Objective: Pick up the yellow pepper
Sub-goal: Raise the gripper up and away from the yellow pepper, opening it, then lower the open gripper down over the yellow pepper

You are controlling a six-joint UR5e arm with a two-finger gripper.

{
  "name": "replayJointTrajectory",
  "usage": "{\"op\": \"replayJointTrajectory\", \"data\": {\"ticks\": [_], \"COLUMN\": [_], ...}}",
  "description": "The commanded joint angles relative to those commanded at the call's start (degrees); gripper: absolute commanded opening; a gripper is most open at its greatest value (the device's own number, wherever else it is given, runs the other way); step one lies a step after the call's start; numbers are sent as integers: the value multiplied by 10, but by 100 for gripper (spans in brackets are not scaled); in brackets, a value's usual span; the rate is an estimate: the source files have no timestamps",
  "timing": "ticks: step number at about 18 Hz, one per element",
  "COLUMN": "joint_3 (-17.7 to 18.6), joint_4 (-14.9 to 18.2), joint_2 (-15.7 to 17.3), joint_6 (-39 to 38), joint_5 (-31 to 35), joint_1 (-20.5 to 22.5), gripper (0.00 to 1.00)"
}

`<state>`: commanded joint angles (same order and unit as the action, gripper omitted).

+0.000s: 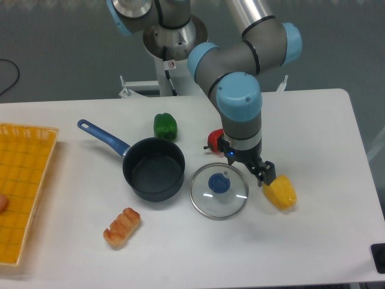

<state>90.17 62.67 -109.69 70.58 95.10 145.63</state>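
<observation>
Desk point(313, 120), white against a grey room, carries the yellow pepper point(281, 192) near its right side, just beside the end effector point(263, 174); finger spacing cannot be told.
</observation>
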Motion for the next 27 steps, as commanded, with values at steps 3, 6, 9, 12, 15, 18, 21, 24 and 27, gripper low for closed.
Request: {"op": "replayJointTrajectory", "data": {"ticks": [3,6,9,12,15,18,21,24,27], "joint_3": [0,0,2,4,7,0,-3,-3,-8], "joint_4": [-1,-1,-1,-1,-1,-1,-2,-25,-53], "joint_2": [0,1,-7,-17,-18,-21,-26,-39,-55], "joint_6": [-3,-3,-4,-32,-85,-165,-228,-270,-361], "joint_5": [0,-1,-1,-4,-24,-52,-61,-63,-63], "joint_1": [18,41,68,100,125,136,141,147,147], "gripper": [100,100,100,100,100,100,100,100,100]}}
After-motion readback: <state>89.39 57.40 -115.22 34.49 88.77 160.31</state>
